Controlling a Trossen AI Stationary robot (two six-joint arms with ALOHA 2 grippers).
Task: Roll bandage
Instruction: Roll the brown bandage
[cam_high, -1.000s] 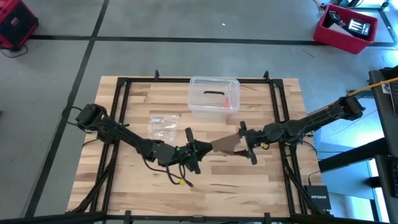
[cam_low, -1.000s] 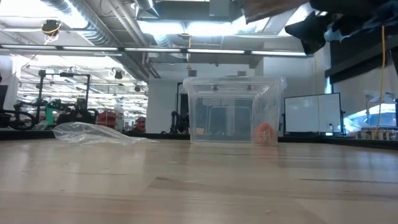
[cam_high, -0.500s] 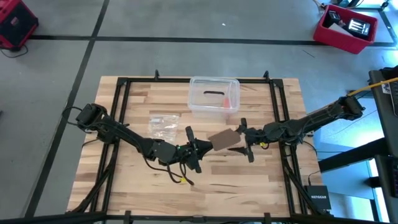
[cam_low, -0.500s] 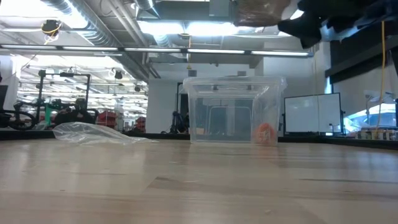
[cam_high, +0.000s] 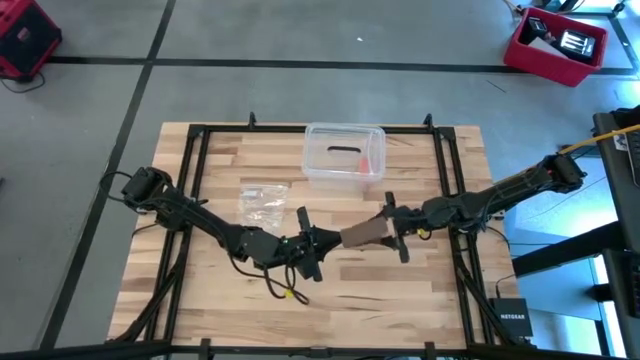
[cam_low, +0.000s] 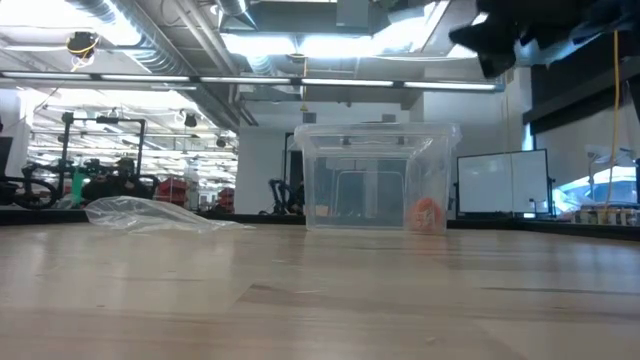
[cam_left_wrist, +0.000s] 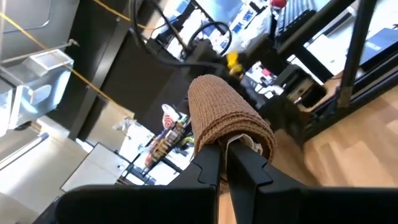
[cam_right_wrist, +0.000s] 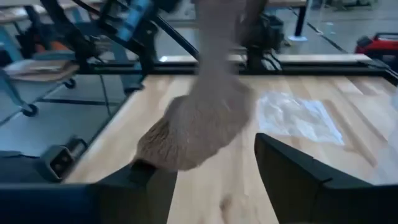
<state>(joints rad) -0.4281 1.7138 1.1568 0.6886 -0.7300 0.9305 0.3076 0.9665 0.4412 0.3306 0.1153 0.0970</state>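
An industrial workshop: exposed ceiling ducts (cam_low: 110, 25); concrete floor (cam_high: 300, 40); parked bicycles (cam_low: 30, 190).

Bright overhead lights (glare); bandage (cam_right_wrist: 198, 121) blurred.

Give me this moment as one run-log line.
left gripper: shut on bandage end | right gripper: fingers apart around other end | bandage: held above table between arms | plastic box: untouched

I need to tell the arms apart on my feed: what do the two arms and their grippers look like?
Both arms are dark, slender and jointed. The left gripper has two black angular fingers, and a yellow connector on a thin cable hangs beneath it. The right gripper has broad black fingers, and a black cable with a small yellow connector hangs by it.
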